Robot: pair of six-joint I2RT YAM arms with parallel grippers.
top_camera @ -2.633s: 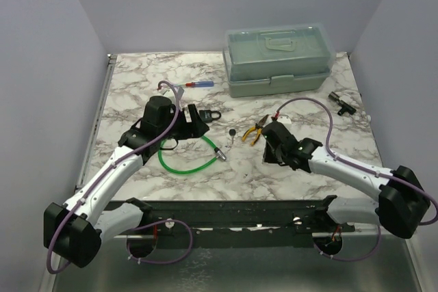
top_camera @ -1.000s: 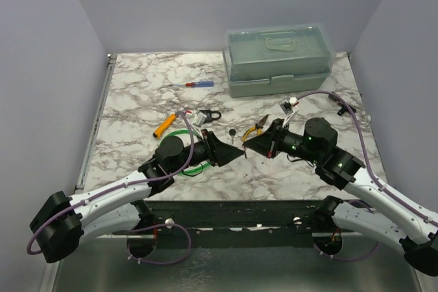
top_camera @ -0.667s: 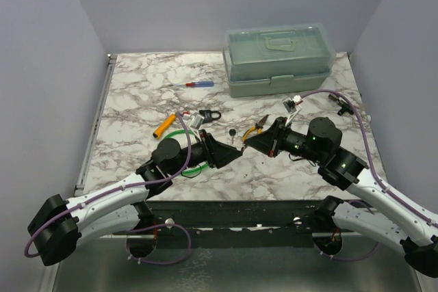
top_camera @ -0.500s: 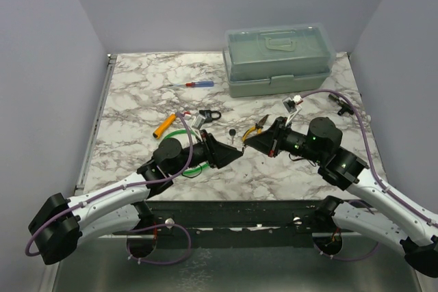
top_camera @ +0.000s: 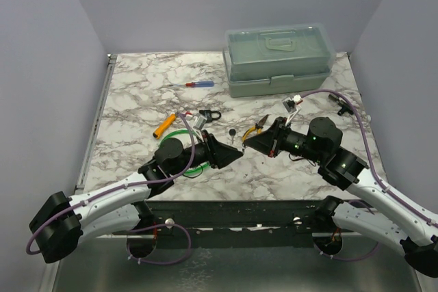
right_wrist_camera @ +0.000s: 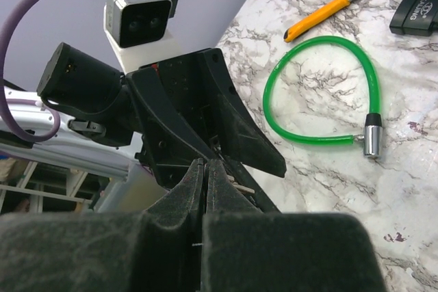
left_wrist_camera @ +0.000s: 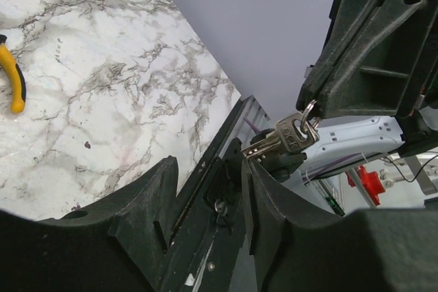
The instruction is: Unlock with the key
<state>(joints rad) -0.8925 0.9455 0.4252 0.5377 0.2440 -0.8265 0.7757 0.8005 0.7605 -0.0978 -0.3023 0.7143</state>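
A tiny key (top_camera: 233,133) with a dark round head lies on the marble table, just beyond both grippers. A black padlock (top_camera: 211,115) lies left of it and also shows in the right wrist view (right_wrist_camera: 416,11). My right gripper (top_camera: 247,143) (right_wrist_camera: 206,163) is shut; in the left wrist view a ring with silver keys (left_wrist_camera: 287,136) hangs from its tips. My left gripper (top_camera: 236,154) (left_wrist_camera: 207,165) faces it tip to tip, open and empty. The silver key blades reach the tip of its right finger (left_wrist_camera: 256,189).
Yellow-handled pliers (top_camera: 256,128) lie behind the right gripper. A green cable lock (right_wrist_camera: 321,94) and an orange cutter (top_camera: 164,126) lie by the left arm. A red-and-blue screwdriver (top_camera: 195,85) and a green toolbox (top_camera: 279,59) are at the back.
Over the last second almost nothing has moved. Since 2.6 s ago both arms have brought their grippers together over the table and turned to face each other, uncovering the orange cutter.
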